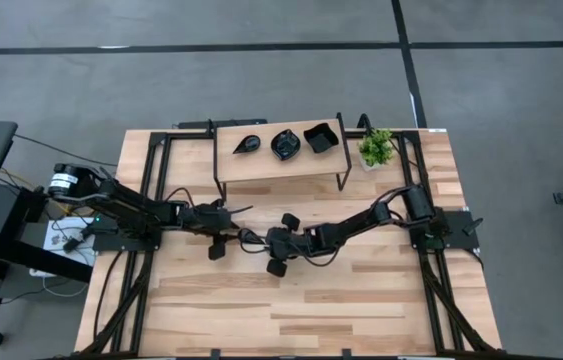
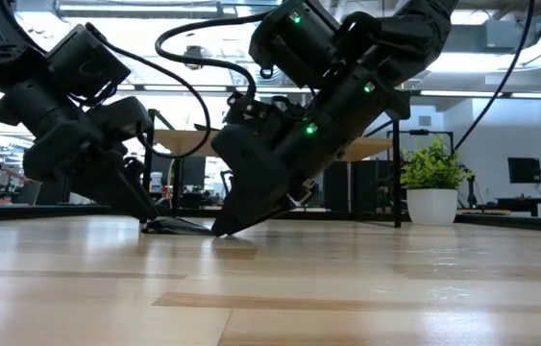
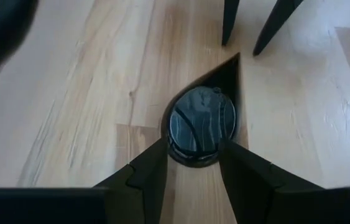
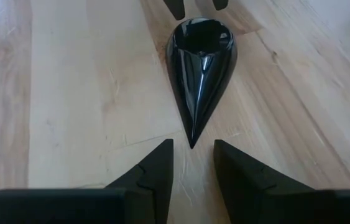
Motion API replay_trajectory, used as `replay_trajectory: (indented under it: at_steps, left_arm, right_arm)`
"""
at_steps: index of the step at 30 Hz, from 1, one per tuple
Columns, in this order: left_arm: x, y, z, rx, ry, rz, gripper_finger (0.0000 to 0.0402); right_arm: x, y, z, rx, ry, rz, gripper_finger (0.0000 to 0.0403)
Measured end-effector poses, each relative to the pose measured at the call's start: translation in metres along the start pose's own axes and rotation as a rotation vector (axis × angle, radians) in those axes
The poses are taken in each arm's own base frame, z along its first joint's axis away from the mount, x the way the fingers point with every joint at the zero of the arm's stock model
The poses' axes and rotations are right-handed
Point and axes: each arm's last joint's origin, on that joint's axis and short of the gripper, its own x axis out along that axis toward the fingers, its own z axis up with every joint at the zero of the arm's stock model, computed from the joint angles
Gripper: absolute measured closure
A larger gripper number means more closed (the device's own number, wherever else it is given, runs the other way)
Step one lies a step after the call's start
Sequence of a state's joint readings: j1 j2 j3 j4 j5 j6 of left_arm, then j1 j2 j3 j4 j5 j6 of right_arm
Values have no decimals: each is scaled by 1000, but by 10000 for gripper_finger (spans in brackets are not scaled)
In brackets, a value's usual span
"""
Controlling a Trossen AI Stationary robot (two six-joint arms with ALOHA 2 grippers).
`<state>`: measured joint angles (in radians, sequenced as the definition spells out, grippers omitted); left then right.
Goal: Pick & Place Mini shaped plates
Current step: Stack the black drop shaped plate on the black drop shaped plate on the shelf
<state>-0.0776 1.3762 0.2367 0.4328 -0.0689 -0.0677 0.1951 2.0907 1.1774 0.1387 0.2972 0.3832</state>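
A glossy black teardrop mini plate lies flat on the wooden table, between my two grippers near the table's middle. My left gripper comes from the table's left and is part open at the plate's round end. My right gripper comes from the right and slants down. It is open, its fingertips standing on either side of the plate's pointed tip without touching it. In the low view the plate shows as a thin dark sliver between the two sets of fingers. My left gripper holds its two fingertips apart at the teardrop plate's round end. The fingers slant down from the table's left and point along the plate. The plate rests flat on the table, its point away from this gripper.
A low wooden shelf on black legs stands at the far middle. It carries a leaf-shaped plate, a scalloped round one and a square one. A small potted plant stands at the far right. Bare tabletop lies toward the near edge.
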Motion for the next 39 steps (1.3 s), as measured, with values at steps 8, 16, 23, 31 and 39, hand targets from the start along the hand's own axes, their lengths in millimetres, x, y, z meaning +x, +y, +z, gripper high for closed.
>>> replay_trajectory:
  at_steps: [8,16,23,31,39]
  left_arm:
    - [-1,-9,-2,32,11,-48,256]
    - [-1,-6,-1,118,7,19,256]
    - [-1,-5,-2,220,20,52,256]
    - [-1,-7,-1,243,0,13,256]
    - [-1,-7,0,243,-4,7,256]
  right_arm:
    - [-1,2,-1,-5,6,8,291]
    - [-1,2,-1,-4,7,12,291]
    - [-1,3,-1,-4,13,27,291]
    - [-1,3,-1,-4,16,36,291]
    - [-1,3,-2,-4,17,37,291]
